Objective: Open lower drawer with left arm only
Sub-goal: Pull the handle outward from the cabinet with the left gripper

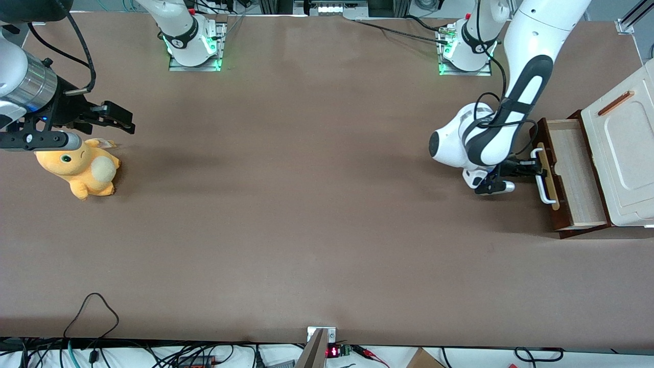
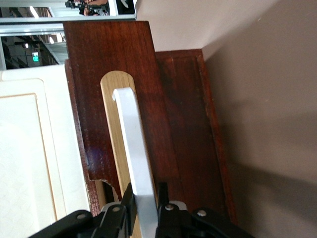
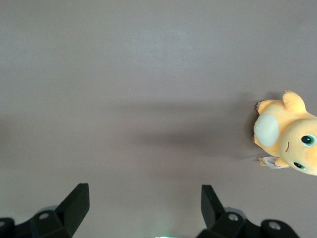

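Here the tool (image 2: 144, 201) clamps the lower drawer (image 1: 577, 176) handle (image 2: 134, 148), fingertips partly hidden.

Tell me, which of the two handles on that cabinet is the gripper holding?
The white bar handle on the lower drawer, clamped by the gripper; the copper-coloured bar sits untouched on the cream panel.

The lower drawer (image 1: 575, 176) stood pulled out at the table's (image 1: 306, 204) working-arm edge, the gripper (image 1: 534, 168) clamped on its handle (image 1: 542, 176); a plush toy (image 1: 82, 168) lay near the parked-arm edge.
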